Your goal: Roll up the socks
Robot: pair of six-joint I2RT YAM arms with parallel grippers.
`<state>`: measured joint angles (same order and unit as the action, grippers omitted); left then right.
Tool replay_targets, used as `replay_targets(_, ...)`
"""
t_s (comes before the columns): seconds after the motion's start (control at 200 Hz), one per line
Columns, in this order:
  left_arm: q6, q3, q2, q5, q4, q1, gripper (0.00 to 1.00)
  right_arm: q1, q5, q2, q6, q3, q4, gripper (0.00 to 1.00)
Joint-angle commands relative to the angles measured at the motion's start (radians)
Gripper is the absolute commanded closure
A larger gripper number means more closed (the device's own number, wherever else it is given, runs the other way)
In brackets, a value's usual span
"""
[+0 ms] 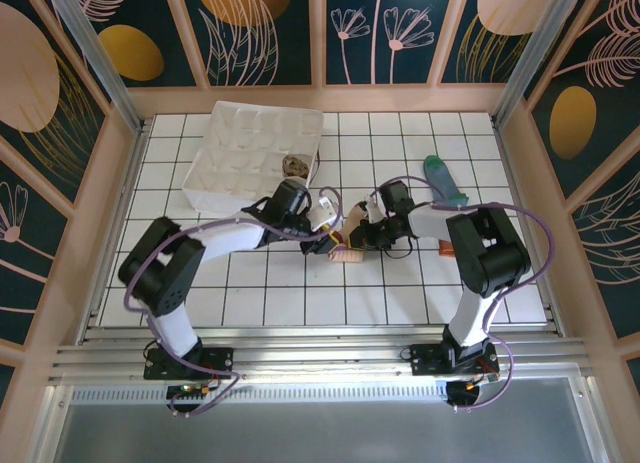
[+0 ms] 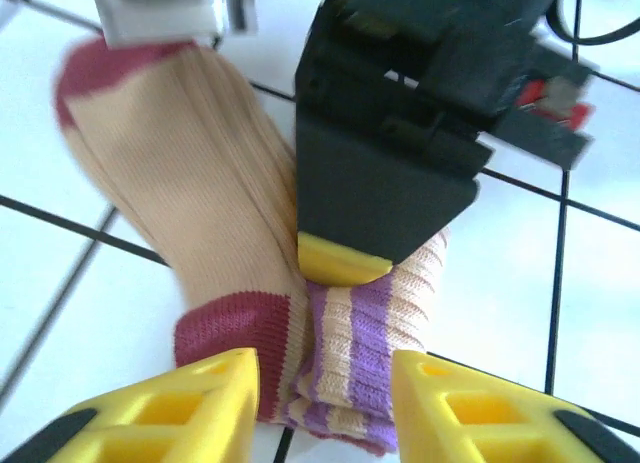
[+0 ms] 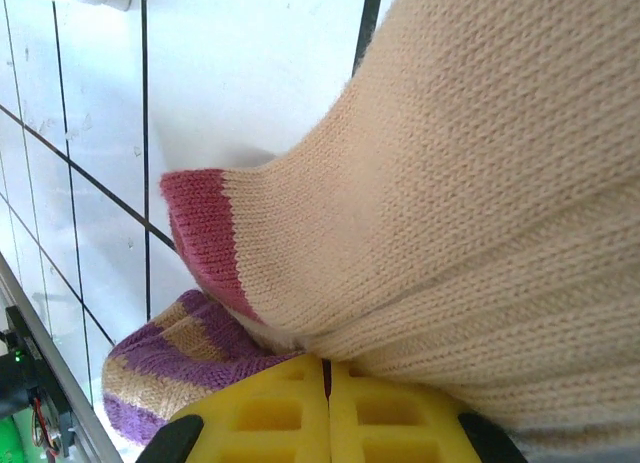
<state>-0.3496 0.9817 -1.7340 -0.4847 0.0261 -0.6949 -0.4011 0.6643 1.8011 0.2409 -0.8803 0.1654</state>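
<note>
The beige sock (image 2: 190, 173) with a red toe and red heel lies on the white tiles, its pink-purple striped cuff (image 2: 365, 333) folded beside the heel. My left gripper (image 2: 322, 368) is open, its yellow fingers (image 2: 200, 403) on either side of the cuff. My right gripper (image 2: 342, 261) is shut, and its yellow tip presses into the sock where the cuff meets the body. In the right wrist view the shut right gripper (image 3: 327, 368) sits under the beige sock (image 3: 470, 183); I cannot tell whether fabric is pinched. From above, both grippers (image 1: 333, 235) (image 1: 362, 235) meet over the sock (image 1: 350, 249).
A blue-grey sock with a green toe (image 1: 445, 181) lies at the back right. A tan-and-brown argyle sock (image 1: 296, 166) sits in the white tray (image 1: 215, 188) at the back left. Wooden walls border the tiled table.
</note>
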Motion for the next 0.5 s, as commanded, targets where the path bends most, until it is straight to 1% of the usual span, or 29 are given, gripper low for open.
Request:
replay_targets(0.0,-0.288,-0.064,0.076,0.242,0.062,-0.102,0.55,-0.019,-0.203,0.106,-0.045,0.057,0.195,1.0)
replay_targets(0.08,-0.372,-0.082,0.068,0.344,0.07,-0.153,0.52,-0.02,-0.199,0.116,-0.049,0.05,0.201,1.0)
replay_targets(0.185,-0.443,-0.068,0.013,0.425,0.064,-0.205,0.52,-0.022,-0.191,0.128,-0.048,0.042,0.201,1.0)
replay_targets(0.275,-0.447,-0.051,-0.046,0.47,0.079,-0.218,0.53,-0.022,-0.19,0.139,-0.049,0.028,0.209,1.0)
replay_targets(0.405,-0.456,-0.067,-0.093,0.52,0.133,-0.218,0.52,-0.021,-0.191,0.144,-0.052,0.019,0.218,1.0)
replay_targets(0.495,-0.45,-0.06,-0.129,0.527,0.144,-0.218,0.52,-0.023,-0.187,0.153,-0.059,0.012,0.227,1.0)
